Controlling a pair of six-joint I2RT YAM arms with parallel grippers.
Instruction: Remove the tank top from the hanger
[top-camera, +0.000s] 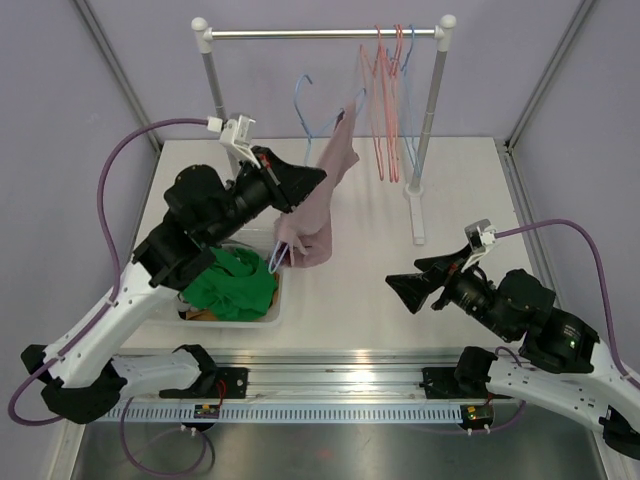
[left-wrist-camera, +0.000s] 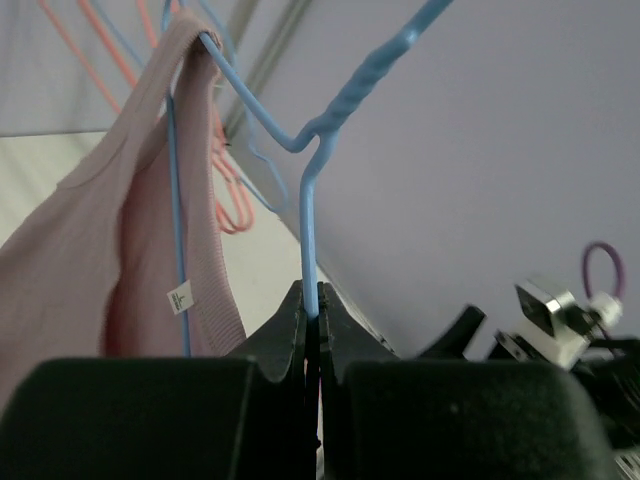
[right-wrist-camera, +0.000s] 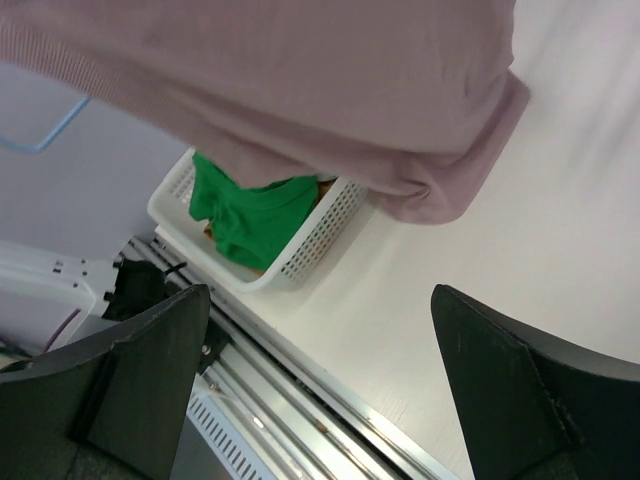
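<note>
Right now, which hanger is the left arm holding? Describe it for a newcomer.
Start at the white garment rack at the back of the table. Left of the bare hangers on its rail, the left gripper pinches a light-blue wire hanger clear of the rail. It alone carries a garment, the pink tank top.

My right claw (right-wrist-camera: 315, 300) gapes wide, its two dark fingers (right-wrist-camera: 140, 370) framing the pink tank top (right-wrist-camera: 300, 80) hanging low over the white table (right-wrist-camera: 540, 230), with a sliver of blue hanger (right-wrist-camera: 45, 135) and, by the near-edge rail (right-wrist-camera: 290, 385), a white basket (right-wrist-camera: 335, 225) holding a green garment (right-wrist-camera: 240, 215).
</note>
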